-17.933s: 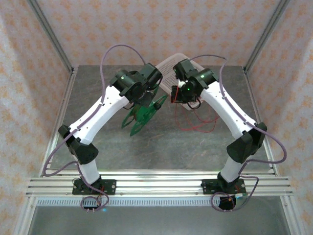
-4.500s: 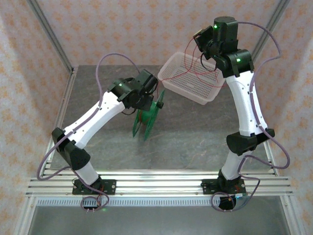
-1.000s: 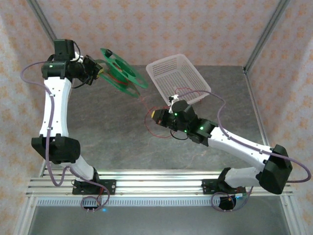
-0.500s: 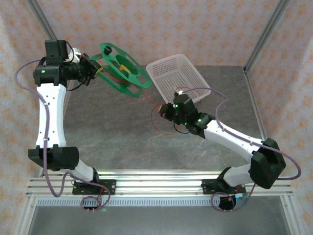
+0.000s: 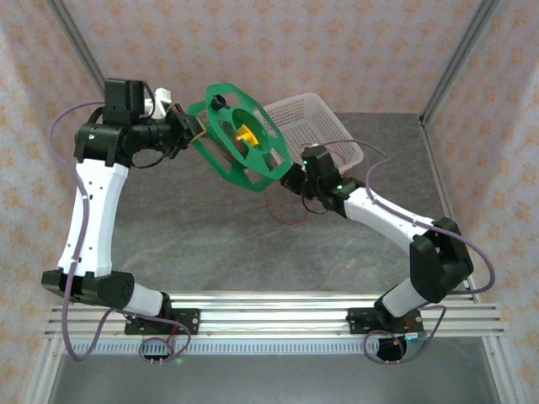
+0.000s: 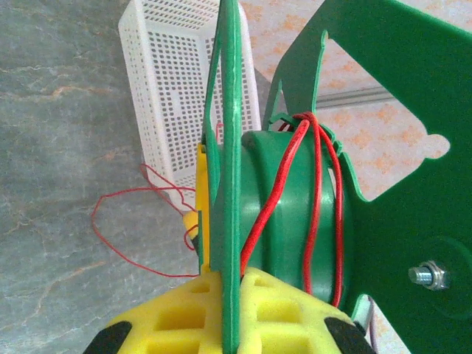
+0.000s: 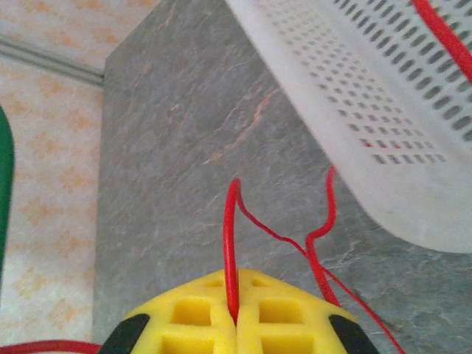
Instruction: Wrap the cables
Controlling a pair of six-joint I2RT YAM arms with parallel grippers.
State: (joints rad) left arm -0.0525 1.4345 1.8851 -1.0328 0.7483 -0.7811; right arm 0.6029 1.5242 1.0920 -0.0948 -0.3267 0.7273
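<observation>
A green spool (image 5: 244,147) hangs in the air over the table's far middle, held by one flange in my shut left gripper (image 5: 190,135). In the left wrist view the yellow fingers (image 6: 280,310) pinch that flange (image 6: 230,184), and a few turns of the red cable (image 6: 318,192) lie on the hub. My right gripper (image 5: 297,182) sits just below and right of the spool, shut on the cable (image 7: 232,236), which rises from between its yellow fingers (image 7: 199,317). More of the cable lies in a slack loop (image 5: 286,215) on the table beneath.
A white mesh basket (image 5: 335,126) stands at the back, right behind the spool and close to the right gripper; its wall (image 7: 383,125) fills the upper right of the right wrist view. Patterned walls and metal frame posts (image 5: 459,55) enclose the grey tabletop (image 5: 210,244).
The left arm has swung the spool to the right, toward the basket. The right gripper has moved back and right with the cable, ending under the spool's edge.
</observation>
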